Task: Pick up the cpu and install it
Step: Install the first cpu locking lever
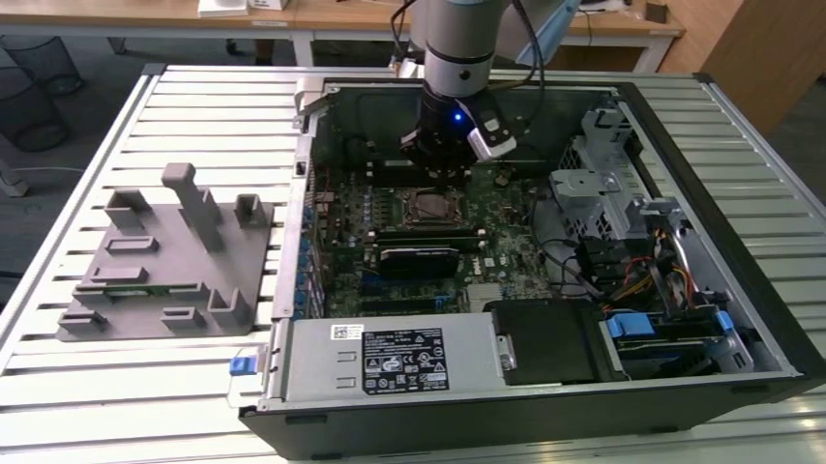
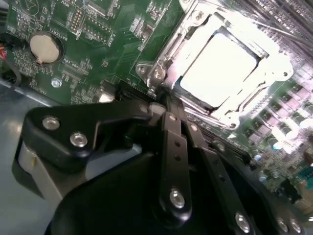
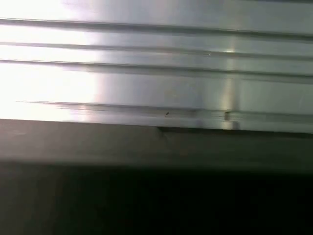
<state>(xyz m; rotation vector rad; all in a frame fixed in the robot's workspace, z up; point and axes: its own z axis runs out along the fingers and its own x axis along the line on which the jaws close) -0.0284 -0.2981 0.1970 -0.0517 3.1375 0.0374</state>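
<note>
On the exterior view's left there's the grey fixture (image 1: pixel 168 261) sitting on the slatted metal table (image 1: pixel 193 106), just beside the open PC case (image 1: pixel 722 193). Looks like one of its slots has a green memory stick in it, though I can't really make out small stuff there.

Moving right, the case lies on its side with the motherboard (image 1: pixel 516 217) facing up. The big silver box with the label (image 1: pixel 387 360) is at the near edge, and a black module (image 1: pixel 420 259) sits on the board a little nearer than the socket (image 1: pixel 428 205).

The cpu (image 2: pixel 217 68) is already sitting in the socket: in the second wrist view it's a bright pale square framed by the metal socket bracket (image 2: pixel 166 63), lying flat. A round coin battery (image 2: pixel 45 47) is on the green board off to one side.

The gripper (image 1: pixel 439 169) hangs above the board just on the far side of the socket, not touching the chip. In the second wrist view its black fingers (image 2: pixel 171 142) are pressed together with nothing between them, so it's closed and empty-handed.

The first wrist view has ribbed metal (image 3: pixel 156 63) above a dark edge (image 3: pixel 156 147).
</note>
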